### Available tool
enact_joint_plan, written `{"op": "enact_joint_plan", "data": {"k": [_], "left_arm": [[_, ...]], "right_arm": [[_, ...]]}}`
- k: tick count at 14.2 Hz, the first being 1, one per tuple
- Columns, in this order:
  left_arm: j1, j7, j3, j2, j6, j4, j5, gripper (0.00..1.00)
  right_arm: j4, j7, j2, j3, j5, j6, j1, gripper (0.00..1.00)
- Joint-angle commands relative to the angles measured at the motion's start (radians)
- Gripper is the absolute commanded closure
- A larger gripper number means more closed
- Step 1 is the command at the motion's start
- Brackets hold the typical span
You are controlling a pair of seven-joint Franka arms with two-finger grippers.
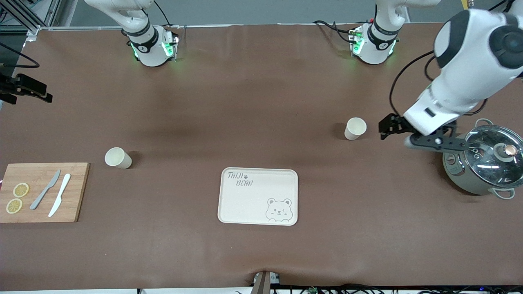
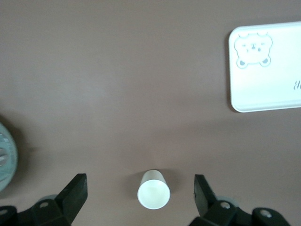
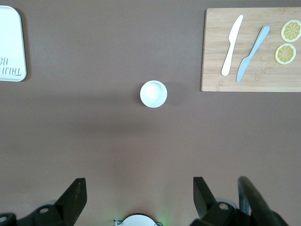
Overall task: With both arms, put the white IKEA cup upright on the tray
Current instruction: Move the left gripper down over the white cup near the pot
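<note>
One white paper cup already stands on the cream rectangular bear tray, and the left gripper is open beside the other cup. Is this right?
Not quite: the cream rectangular bear tray holds nothing. The front view shows both white cups on the brown table. The left gripper is indeed open beside one cup.

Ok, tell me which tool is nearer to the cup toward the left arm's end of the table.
Left. The left tool hangs open beside that cup. The right tool is open, up by its own base.

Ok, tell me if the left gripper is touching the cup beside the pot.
Apart. In the left wrist view the cup stands between the open fingers of the left gripper, with bare table on both sides.
</note>
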State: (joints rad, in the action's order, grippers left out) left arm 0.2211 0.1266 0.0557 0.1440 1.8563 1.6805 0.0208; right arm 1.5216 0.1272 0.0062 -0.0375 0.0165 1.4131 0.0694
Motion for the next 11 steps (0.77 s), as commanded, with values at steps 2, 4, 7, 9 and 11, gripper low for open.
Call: {"op": "enact_joint_plan", "data": {"k": [2,4,7,9,11], "left_arm": [[0.018,0.016,0.009,0.054,0.014,-0.007,0.016,0.00],[0.038,0.019,0.009,0.049,0.076,0.051,0.024,0.00],[0.047,0.022,0.009,0.008,0.223,0.215,0.024,0.00],[0.047,0.022,0.009,-0.047,0.358,0.368,0.024,0.00],[0.044,0.007,0.009,-0.086,0.460,0.499,0.022,0.00]], "right_arm": [[0.006,-0.009,-0.005,0.016,0.016,0.001,0.024,0.00],[0.006,-0.009,-0.005,0.016,0.016,0.001,0.024,0.00],[0.008,-0.009,0.000,0.016,0.017,0.001,0.021,0.00],[0.005,-0.012,0.000,0.016,0.016,0.001,0.023,0.00],[0.000,-0.008,0.012,0.016,0.017,0.000,0.027,0.00]]}}
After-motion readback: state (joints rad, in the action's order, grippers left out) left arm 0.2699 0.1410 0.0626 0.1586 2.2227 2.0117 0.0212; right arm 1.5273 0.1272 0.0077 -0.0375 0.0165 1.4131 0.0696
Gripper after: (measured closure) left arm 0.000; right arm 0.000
